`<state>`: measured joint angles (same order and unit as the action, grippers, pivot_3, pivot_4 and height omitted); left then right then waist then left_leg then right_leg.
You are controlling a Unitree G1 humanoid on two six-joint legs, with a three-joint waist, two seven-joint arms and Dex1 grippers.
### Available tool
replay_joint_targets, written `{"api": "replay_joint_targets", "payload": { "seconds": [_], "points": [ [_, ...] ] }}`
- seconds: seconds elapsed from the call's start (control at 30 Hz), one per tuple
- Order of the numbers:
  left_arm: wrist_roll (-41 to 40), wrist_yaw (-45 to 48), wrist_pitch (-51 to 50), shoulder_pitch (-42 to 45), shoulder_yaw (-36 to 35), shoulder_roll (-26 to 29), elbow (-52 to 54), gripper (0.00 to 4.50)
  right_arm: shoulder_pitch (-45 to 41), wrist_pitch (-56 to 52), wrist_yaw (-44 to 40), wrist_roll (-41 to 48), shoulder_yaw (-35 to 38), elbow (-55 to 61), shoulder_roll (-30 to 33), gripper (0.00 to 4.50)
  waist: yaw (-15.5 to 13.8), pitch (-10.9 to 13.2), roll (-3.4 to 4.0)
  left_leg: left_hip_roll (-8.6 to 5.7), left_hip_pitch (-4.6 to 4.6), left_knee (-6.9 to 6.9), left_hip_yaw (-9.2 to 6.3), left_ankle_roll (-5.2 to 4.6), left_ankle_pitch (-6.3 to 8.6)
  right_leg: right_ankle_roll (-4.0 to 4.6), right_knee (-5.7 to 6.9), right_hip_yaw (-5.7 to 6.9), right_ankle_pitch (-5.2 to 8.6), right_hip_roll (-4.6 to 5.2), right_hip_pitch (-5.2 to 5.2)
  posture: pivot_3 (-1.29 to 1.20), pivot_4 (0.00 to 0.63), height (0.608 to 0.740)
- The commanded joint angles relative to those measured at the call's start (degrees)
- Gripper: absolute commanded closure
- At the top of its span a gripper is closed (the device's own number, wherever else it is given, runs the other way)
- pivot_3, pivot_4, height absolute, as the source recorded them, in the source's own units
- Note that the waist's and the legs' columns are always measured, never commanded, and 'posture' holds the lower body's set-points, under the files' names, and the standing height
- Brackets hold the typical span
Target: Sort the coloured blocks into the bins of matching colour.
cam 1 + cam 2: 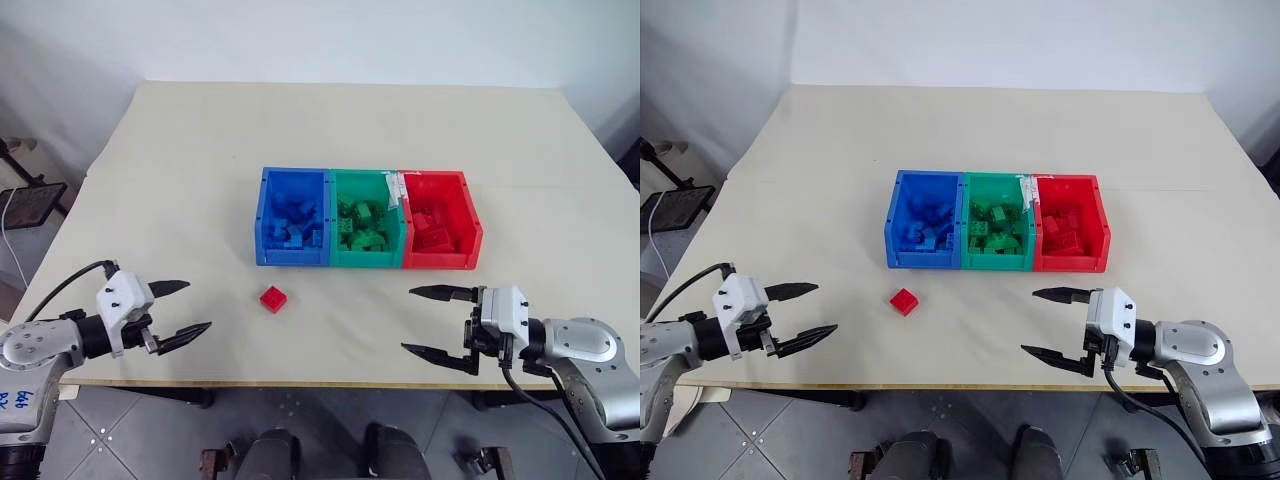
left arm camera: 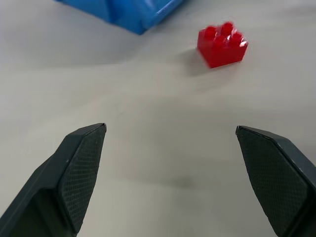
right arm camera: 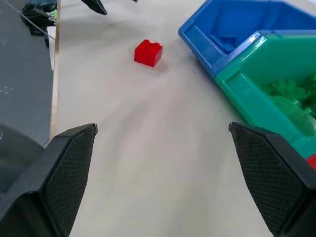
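Lying loose on the pale table (image 1: 180, 150) just before the blue plastic bin (image 1: 262, 225), the small red studded brick (image 1: 273, 298) warrants a square, centred pinch; left gripper (image 1: 182, 309) and right gripper (image 1: 428, 320) both gape wide, empty.

You have the three joined bins (image 1: 366, 232) in a row near the middle of the counter (image 1: 200, 160), each holding blocks. One loose block (image 1: 273, 298) lies on the counter before the leftmost bin, toward the near edge. Your left tool (image 1: 182, 311) sits at the near left edge, left of that block; your right tool (image 1: 432, 322) sits at the near edge, before the rightmost bin.
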<state>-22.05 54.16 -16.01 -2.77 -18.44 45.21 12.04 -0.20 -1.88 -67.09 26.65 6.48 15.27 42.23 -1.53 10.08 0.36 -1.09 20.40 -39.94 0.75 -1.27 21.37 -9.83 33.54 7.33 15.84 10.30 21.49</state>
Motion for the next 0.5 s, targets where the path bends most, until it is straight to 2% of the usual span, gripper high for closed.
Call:
{"api": "replay_joint_targets", "payload": {
  "seconds": [0.03,0.13,0.23,0.33,0.43,0.5],
  "points": [
    [-2.42,-4.96,-8.60,0.91,4.35,-1.17,11.22,0.02,2.51,0.88,-0.16,1.21,3.94,1.13,1.49,0.00,-0.08,0.00,0.00,0.00,0.00,0.00,-0.03,0.00,0.00,0.00,0.02,-0.02,0.00,0.05,-0.01,0.00,0.150,0.740],
    [-0.11,-7.99,-10.90,4.66,10.33,-2.91,13.69,0.02,4.51,1.34,0.26,0.70,5.50,0.86,1.69,0.00,-0.03,0.00,0.01,-0.07,-0.01,0.00,-0.01,0.00,0.00,0.00,0.01,-0.03,0.00,0.05,-0.02,0.00,0.150,0.740],
    [7.18,-13.75,-14.93,11.37,19.38,-5.51,10.09,0.02,7.02,1.18,1.67,0.12,5.69,2.56,1.02,0.00,-0.09,-0.01,0.02,-0.02,-0.03,0.00,0.04,0.01,0.00,0.00,0.02,-0.04,0.00,-0.03,-0.01,0.00,0.150,0.740],
    [9.47,-17.58,-20.67,15.36,23.23,-7.82,9.10,0.02,10.12,1.21,3.06,-1.10,5.19,4.72,0.69,0.00,0.02,-0.02,0.05,0.02,-0.09,0.04,0.18,0.04,0.01,0.00,0.01,-0.11,0.00,-0.10,-0.01,0.00,0.150,0.740],
    [11.35,-17.37,-22.93,15.47,25.30,-6.31,9.46,0.61,11.56,1.18,4.12,-1.27,5.22,5.81,0.31,0.00,0.07,-0.02,0.05,0.01,-0.08,0.02,0.18,0.04,0.01,0.00,0.01,-0.13,0.00,-0.09,0.00,0.00,0.150,0.740],
    [10.72,-16.69,-23.38,15.36,25.17,-5.97,9.61,1.23,11.90,0.95,4.70,-1.24,5.41,6.19,0.25,0.00,0.09,-0.03,0.05,0.02,-0.09,0.03,0.19,0.04,0.01,0.00,-0.02,-0.14,0.00,-0.10,0.00,0.00,0.150,0.740]
  ]
}}
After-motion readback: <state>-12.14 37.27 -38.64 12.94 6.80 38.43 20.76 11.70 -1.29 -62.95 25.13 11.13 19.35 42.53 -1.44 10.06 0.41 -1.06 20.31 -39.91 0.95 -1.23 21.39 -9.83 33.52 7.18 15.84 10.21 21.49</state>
